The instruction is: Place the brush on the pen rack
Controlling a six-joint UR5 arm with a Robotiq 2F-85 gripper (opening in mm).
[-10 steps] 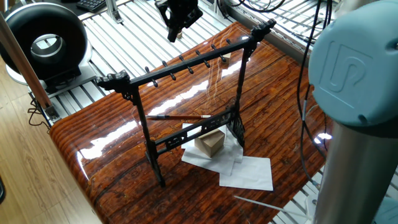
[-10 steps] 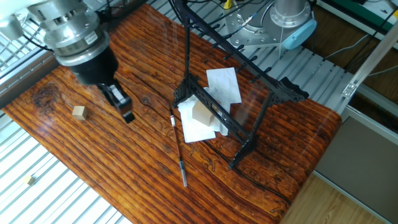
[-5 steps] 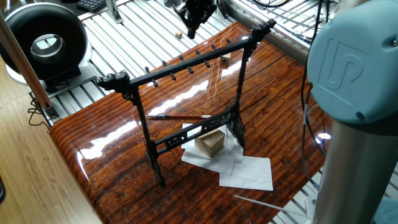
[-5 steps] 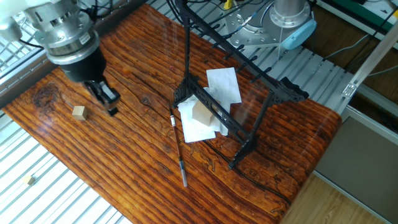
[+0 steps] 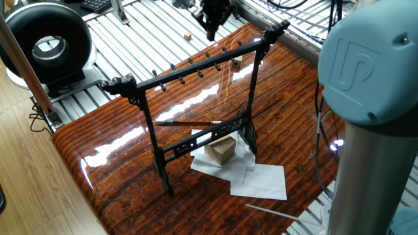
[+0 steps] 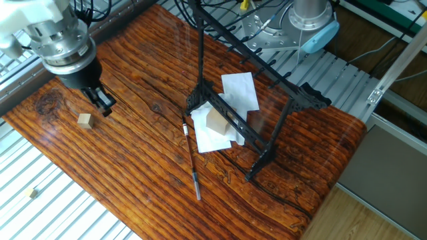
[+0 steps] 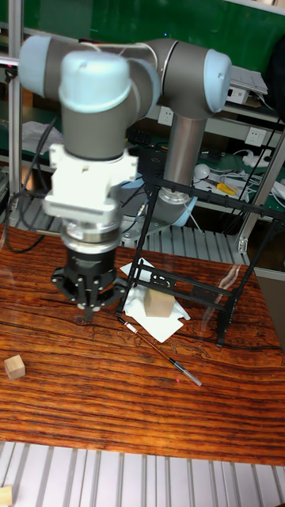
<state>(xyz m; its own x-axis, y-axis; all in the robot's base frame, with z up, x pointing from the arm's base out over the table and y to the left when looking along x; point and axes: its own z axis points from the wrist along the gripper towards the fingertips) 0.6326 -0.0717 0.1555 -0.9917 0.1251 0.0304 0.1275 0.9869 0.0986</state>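
Note:
The brush (image 6: 191,160) lies flat on the wooden table, in front of the pen rack's feet; it shows through the rack (image 5: 189,123) and also low on the table (image 7: 158,352). The black pen rack (image 5: 196,66) (image 6: 257,63) (image 7: 207,202) stands upright mid-table with nothing on its pegs. My gripper (image 6: 102,102) (image 5: 210,30) (image 7: 85,315) hangs well to one side of the brush, near the table's edge, pointing down. Its fingers are together and hold nothing.
A small wooden cube (image 6: 84,120) (image 7: 13,366) sits close beside the gripper. A larger wooden block (image 5: 221,149) (image 6: 215,122) rests on white paper sheets (image 5: 259,180) under the rack. A pale thin rod (image 5: 271,213) lies at the table's edge.
The gripper has moved away from the brush and rack toward the table's edge near the small cube. Brush, rack and blocks have not moved.

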